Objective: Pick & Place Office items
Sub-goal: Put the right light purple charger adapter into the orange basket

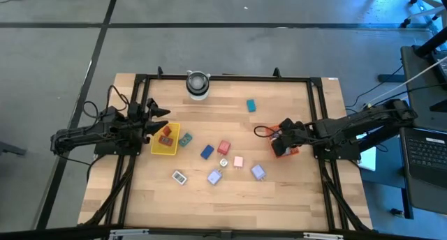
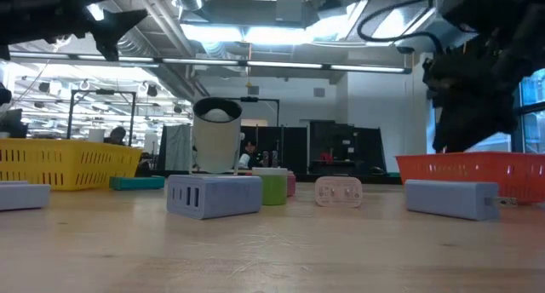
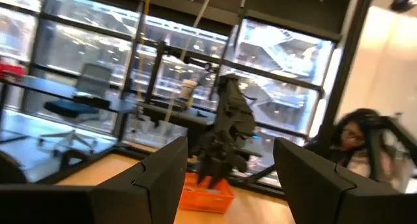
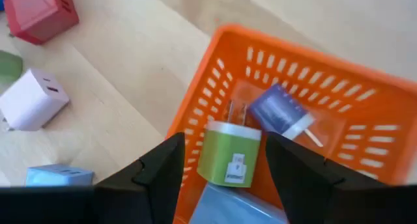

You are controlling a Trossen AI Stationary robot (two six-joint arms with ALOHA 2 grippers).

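Right wrist view shows the right gripper point(image 4: 221, 165) over the orange tray point(image 4: 339, 100), fingers parted, a green charger point(image 4: 229, 155) between them, seemingly released. If it still clings, lifting could drag it out. Other office items point(image 1: 223, 148) lie mid-surface, nine o'clock of that tray; the left gripper point(image 1: 155, 118) hangs open over the yellow tray point(image 1: 157, 150).

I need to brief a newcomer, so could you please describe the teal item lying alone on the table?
Start at the round grey-white cylinder at the table's far edge. The teal block lies toward the right arm's side from it, alone on bare wood, away from the central cluster.
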